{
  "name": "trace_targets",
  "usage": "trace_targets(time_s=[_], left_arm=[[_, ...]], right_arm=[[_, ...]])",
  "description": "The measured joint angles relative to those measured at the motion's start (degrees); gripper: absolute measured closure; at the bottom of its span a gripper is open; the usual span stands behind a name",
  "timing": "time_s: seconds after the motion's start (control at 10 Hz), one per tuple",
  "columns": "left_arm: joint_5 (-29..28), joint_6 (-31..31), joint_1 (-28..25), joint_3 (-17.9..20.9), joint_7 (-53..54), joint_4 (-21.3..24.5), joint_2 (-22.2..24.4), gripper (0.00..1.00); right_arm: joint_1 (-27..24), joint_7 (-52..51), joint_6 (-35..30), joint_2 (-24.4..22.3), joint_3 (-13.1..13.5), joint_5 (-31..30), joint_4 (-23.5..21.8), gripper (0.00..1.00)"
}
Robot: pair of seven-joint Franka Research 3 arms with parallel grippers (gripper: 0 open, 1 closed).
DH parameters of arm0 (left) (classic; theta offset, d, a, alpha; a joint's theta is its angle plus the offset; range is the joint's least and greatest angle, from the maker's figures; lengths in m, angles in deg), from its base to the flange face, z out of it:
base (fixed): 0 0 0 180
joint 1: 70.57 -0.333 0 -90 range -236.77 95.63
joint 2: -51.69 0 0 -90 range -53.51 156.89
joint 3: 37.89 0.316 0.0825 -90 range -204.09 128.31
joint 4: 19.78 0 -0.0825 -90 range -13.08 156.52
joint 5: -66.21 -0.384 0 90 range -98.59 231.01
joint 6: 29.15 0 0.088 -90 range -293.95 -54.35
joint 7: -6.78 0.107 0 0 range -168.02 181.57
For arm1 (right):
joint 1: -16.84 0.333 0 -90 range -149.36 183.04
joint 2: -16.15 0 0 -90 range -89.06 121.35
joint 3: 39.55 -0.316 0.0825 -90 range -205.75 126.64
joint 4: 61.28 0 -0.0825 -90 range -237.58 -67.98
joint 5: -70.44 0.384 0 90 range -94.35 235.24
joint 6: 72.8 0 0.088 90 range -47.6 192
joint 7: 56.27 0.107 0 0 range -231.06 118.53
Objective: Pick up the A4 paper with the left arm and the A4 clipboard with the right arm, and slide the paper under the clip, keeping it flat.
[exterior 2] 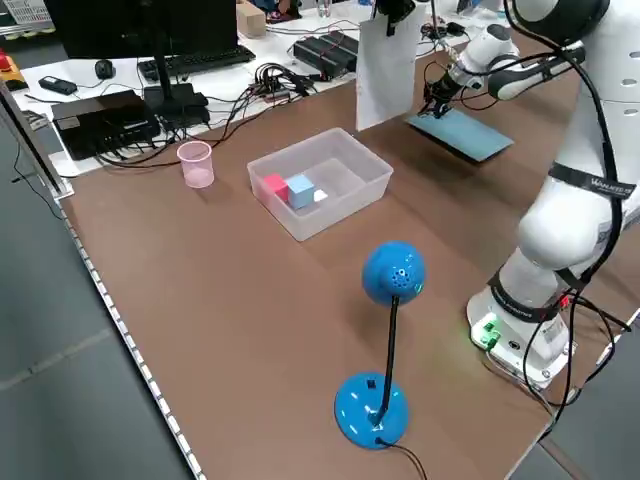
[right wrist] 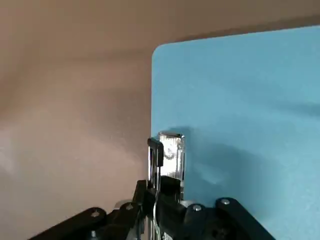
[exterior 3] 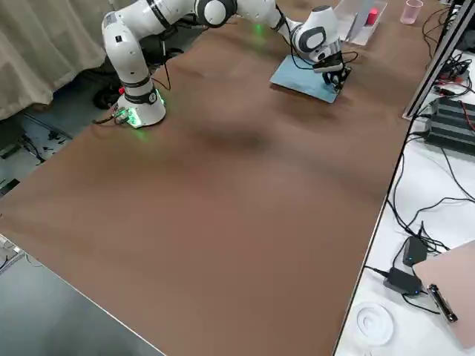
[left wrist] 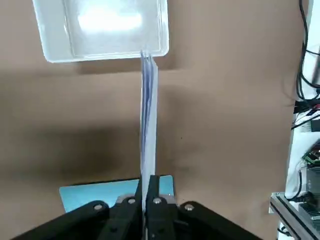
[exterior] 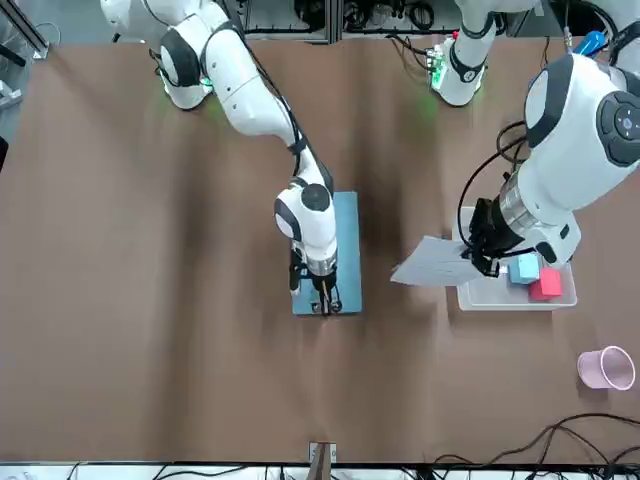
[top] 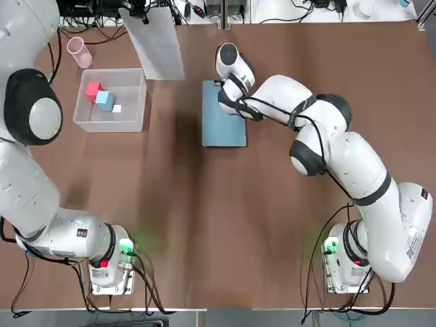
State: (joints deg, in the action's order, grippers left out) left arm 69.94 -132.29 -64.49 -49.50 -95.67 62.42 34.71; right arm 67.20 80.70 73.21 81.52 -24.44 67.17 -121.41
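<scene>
Paper (left wrist: pixel 149 120) gripped by left end effector (left wrist: pixel 145 205), right (right wrist: pixel 158 200) closed on clip (right wrist: pixel 171 157) at clipboard (right wrist: pixel 240 115) edge

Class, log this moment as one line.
left gripper: holding paper | right gripper: shut on clip | clipboard: on table | paper: outside clip

I hold a thin white paper sheet (top: pixel 160 48) upright and, toward the brown bench's (top: pixel 272 225) far edge, a light-blue rectangular clipboard (top: pixel 223 131) by its silver metal clip (right wrist: pixel 172 156).

no readable text, labels or numbers anywhere (a few marks, too small to tell).
</scene>
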Motion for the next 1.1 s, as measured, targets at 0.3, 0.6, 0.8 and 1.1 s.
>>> trace_targets(time_s=[0.3, 0.6, 0.8, 1.1], left_arm=[[0.1, -0.6, 1.4, -0.1, -1.2, 0.0, 0.0, 0.99], [0.4, -0.8, 1.4, 0.0, -1.3, -0.2, 0.0, 0.99], [0.4, -0.8, 1.4, -0.1, -1.2, -0.3, 0.0, 0.99], [0.4, -0.8, 1.4, 0.0, -0.5, -0.5, 0.0, 0.99]], right_arm=[[0.0, 0.2, 1.3, 0.2, 0.0, 0.0, 0.2, 0.81], [0.0, 0.2, 1.7, 0.5, 0.0, -0.2, 0.3, 0.37], [0.0, 0.2, 1.7, 0.5, 0.2, -0.2, 0.5, 0.26], [-0.5, -0.9, 0.7, 0.4, 0.5, -0.2, 1.2, 0.15]])
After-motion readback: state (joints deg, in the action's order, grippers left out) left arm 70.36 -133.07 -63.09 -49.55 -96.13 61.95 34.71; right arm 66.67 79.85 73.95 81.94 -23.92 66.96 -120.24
